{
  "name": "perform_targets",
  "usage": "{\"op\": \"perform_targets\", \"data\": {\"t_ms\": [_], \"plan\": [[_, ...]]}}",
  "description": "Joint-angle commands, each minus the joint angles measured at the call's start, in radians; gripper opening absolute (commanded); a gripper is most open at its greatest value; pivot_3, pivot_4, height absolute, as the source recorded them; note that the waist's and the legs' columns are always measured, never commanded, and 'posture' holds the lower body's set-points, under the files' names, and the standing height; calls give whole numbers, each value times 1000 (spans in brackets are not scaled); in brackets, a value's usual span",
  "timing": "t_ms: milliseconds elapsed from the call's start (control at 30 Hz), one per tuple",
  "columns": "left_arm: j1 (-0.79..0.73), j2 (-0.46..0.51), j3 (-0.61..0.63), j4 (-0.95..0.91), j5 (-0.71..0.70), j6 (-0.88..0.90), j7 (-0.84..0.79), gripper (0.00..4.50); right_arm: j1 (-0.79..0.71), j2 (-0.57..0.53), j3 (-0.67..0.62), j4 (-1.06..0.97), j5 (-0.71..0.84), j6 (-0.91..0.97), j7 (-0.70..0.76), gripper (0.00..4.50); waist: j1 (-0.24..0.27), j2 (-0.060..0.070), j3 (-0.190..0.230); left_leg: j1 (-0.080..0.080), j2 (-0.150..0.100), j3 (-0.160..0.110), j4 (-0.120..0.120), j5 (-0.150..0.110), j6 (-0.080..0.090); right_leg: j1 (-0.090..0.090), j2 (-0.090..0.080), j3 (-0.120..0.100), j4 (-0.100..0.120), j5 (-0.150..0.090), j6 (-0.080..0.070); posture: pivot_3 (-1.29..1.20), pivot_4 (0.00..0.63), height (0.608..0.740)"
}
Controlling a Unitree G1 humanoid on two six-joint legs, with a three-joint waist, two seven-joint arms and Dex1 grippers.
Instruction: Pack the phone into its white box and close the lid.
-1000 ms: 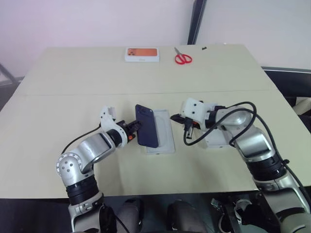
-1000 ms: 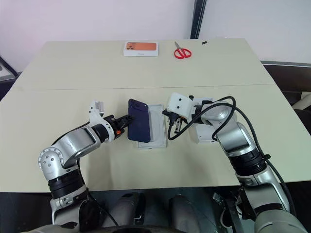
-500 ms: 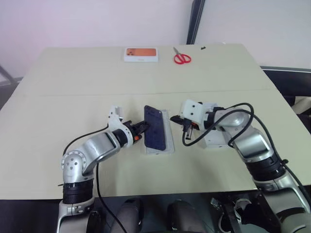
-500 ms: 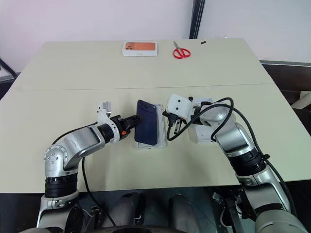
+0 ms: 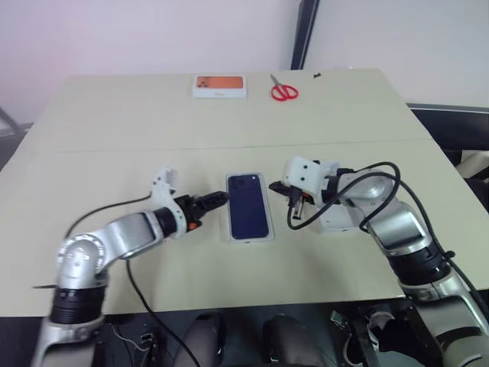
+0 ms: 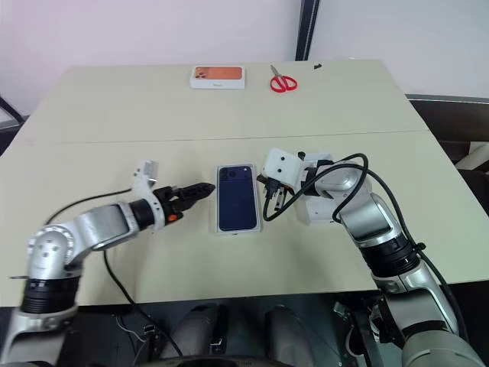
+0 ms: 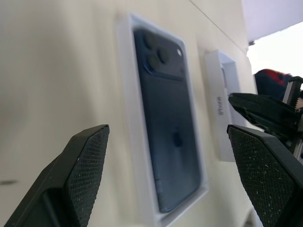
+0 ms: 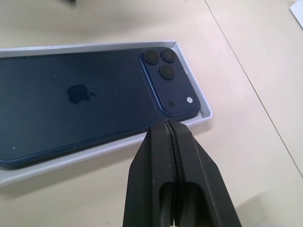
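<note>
Dark navy-blue slab phone (image 5: 248,215) lies flat, back up, inside the shallow thin-rimmed white box (image 5: 248,238), mid pale worktop (image 5: 114,130). Left wrist view shows the raised camera cluster and a white rim all round. Left claw (image 5: 216,199) just left of the box, textured black fingers (image 7: 85,161) spread apart, gripping nothing. Right claw (image 8: 169,130) just right of the box, fingers pressed together, empty. Deeper white shell lid (image 5: 336,218) lies right of the box, partly under the right arm. Orange-topped flat box (image 5: 220,86) and red-handled scissors (image 5: 284,90) far beyond the box.
</note>
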Motion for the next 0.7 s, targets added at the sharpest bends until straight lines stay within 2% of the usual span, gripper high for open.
{"op": "perform_targets", "data": {"t_ms": [33, 67, 167, 267, 367, 467, 700], "plan": [[-5, 146, 57, -40, 205, 11, -230, 4175, -25, -4, -9, -9, 6, -10, -6, 0, -1, 0, 0, 0, 0, 0, 0, 0, 0, 0, 0, 0, 0, 0, 0, 0, 150, 740], [-7, 183, 59, -43, 270, 4, -292, 4175, -28, -5, -9, -5, 5, -9, -7, 0, -2, 1, 0, 0, 0, 0, 0, 0, 0, 0, 0, 0, 0, 0, 0, 0, 150, 740], [-4, 290, 19, -59, 511, -56, -491, 3397, -34, -9, -7, 6, 2, 3, -7, 0, -3, 2, 1, 0, -1, 0, -1, 0, 0, 0, 0, 0, -1, 0, 0, 0, 150, 740], [-47, 369, -93, -60, 738, -116, -703, 1946, -42, -31, 12, 24, -30, -3, -5, 0, 0, 3, 1, 0, -1, 0, -2, 0, 0, 0, 0, 0, -2, 0, 0, 0, 150, 740], [-127, 408, -260, -38, 962, -181, -897, 473, -44, -62, 47, 37, -79, -42, 1, 0, 3, 3, 1, 0, -1, 0, -2, 0, 0, 1, 0, 0, -4, 0, 0, 0, 150, 740], [-210, 384, -386, 1, 1114, -219, -1040, 473, -40, -84, 79, 38, -119, -78, 6, 0, -2, 3, 1, 0, -1, 1, -3, 0, 1, 1, 0, 0, -5, 0, 0, 0, 150, 740], [-370, 241, -600, 145, 1370, -259, -1257, 473, -33, -78, 141, 31, -170, -111, 19, 0, -7, 3, 2, -1, -1, 1, -3, 0, 1, 0, 0, 0, -5, 0, 0, 0, 150, 740]]}}
